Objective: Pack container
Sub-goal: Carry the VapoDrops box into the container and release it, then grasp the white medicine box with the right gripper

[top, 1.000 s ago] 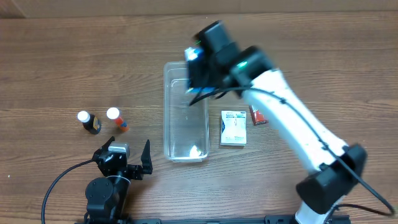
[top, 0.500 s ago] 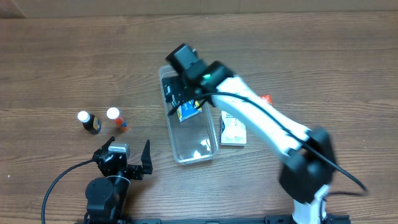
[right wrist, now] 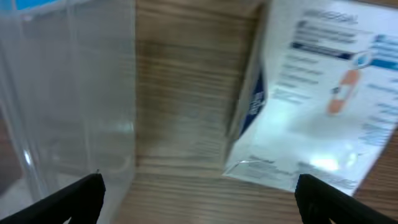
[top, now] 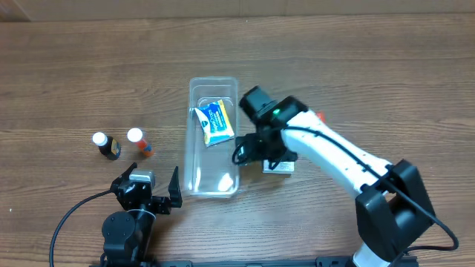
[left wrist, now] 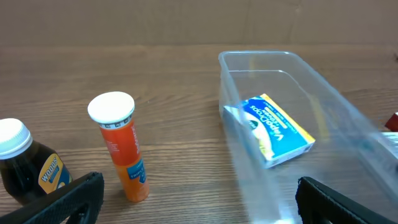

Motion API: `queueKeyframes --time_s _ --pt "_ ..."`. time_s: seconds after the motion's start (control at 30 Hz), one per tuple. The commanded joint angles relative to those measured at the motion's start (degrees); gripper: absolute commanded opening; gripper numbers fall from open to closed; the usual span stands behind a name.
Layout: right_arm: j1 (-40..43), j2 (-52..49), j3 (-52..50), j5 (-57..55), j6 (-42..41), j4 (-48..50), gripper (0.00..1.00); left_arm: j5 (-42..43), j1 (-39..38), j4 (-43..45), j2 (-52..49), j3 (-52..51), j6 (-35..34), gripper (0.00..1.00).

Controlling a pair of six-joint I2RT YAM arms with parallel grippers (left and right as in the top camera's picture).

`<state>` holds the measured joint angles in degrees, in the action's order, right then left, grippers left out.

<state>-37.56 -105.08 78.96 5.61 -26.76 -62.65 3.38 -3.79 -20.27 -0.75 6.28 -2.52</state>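
The clear plastic container [top: 194,174] lies mid-table and holds a blue-and-yellow box [top: 214,122] at its far end; both show in the left wrist view, the container [left wrist: 273,168] with the box [left wrist: 277,129] inside. My right gripper [top: 254,153] is open and empty, low between the container's right wall [right wrist: 68,112] and a white box [top: 280,165], which fills the right of the right wrist view [right wrist: 317,106]. My left gripper [top: 154,192] is open and empty, near the table's front edge, left of the container.
An orange tube [top: 138,141] with a white cap and a dark bottle [top: 105,145] stand left of the container; both show in the left wrist view, the tube [left wrist: 121,146] and the bottle [left wrist: 28,168]. A small red item [top: 320,117] lies behind the right arm.
The right gripper let the blue-and-yellow box go into the container and swung right and down towards the white box. The container shifted a little. The left arm has not moved.
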Motion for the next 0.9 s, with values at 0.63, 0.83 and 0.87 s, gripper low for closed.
queueKeyframes --time_s 0.63,0.83,0.87 --pt "9.3 -0.4 -14.3 -2.7 4.0 15.7 0.92 -0.6 -0.3 0.2 0.5 -0.2 1.3 1.0" --pt "9.0 1.6 -1.6 -12.2 4.3 2.8 1.0 -0.6 -0.3 0.2 0.5 -0.2 1.3 1.0" --pt "9.0 1.6 -0.3 -12.0 4.5 1.6 1.0 -0.6 -0.3 0.2 0.5 -0.2 1.3 1.0"
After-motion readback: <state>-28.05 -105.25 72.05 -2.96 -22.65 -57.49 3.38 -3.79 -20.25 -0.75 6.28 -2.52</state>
